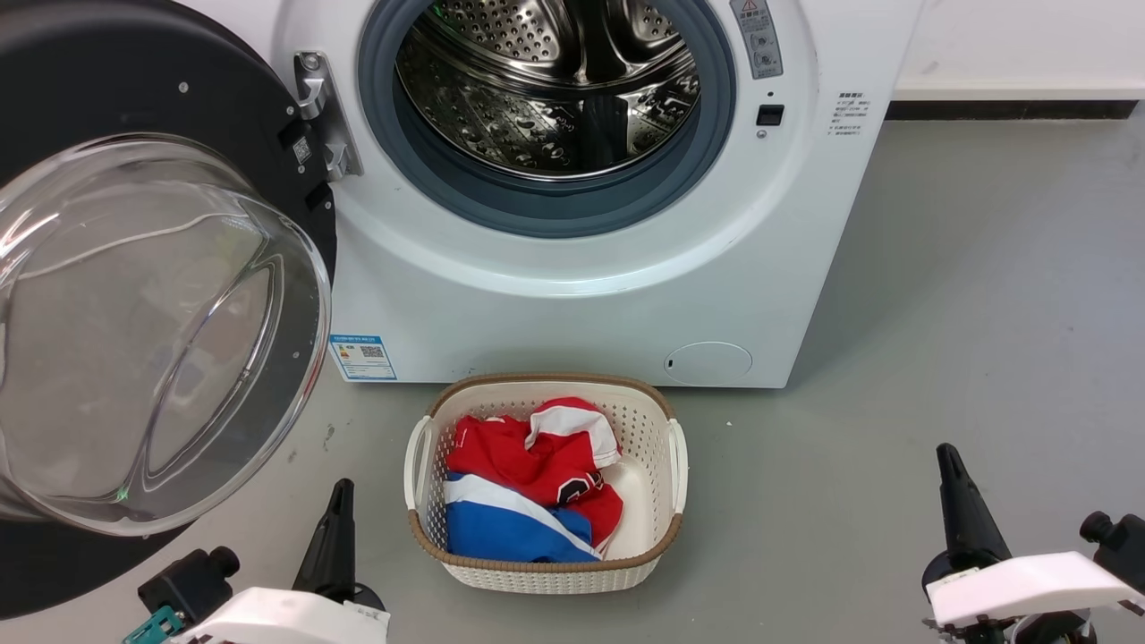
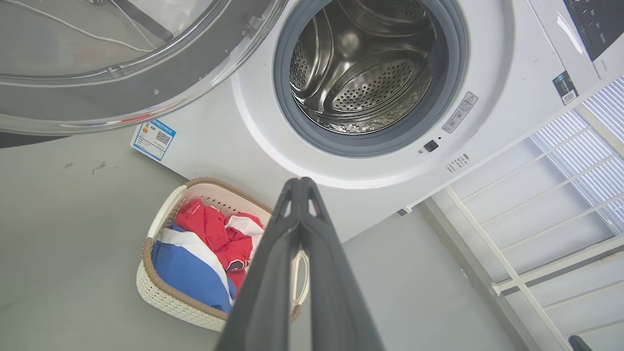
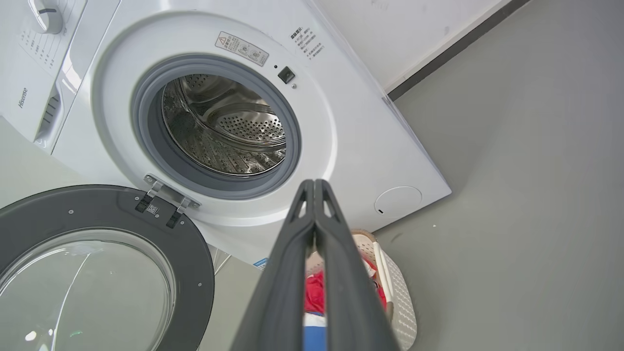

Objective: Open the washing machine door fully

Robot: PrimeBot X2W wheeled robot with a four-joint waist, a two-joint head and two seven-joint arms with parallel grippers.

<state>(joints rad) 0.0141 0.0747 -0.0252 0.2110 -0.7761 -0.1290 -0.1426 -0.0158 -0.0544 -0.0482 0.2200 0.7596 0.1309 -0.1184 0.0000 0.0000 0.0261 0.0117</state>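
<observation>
- Smooth grey floor (image 1: 984, 313), matt and evenly lit, with only soft shadows.
- A few small dark scuffs (image 1: 326, 436) on it, at the head view's left.
- White wall (image 1: 1020, 36) behind, edged by a dark skirting strip (image 1: 1011, 109).
- White-barred frame (image 2: 531, 214) beside a pale ribbed panel (image 2: 604, 122), bright with daylight.

We see the washing machine door (image 1: 134, 80) as a glossy black ring around a clear glass bowl. The washing machine (image 1: 581, 313) is white, its seal (image 1: 537, 215) grey, and its drum (image 1: 501, 125) shiny steel dotted with rows of small holes. The basket (image 1: 546, 577) is cream with perforated walls and a brown woven rim. The clothes (image 1: 528, 465) in it are red, white and blue. The floor (image 1: 984, 313) is plain grey.
</observation>
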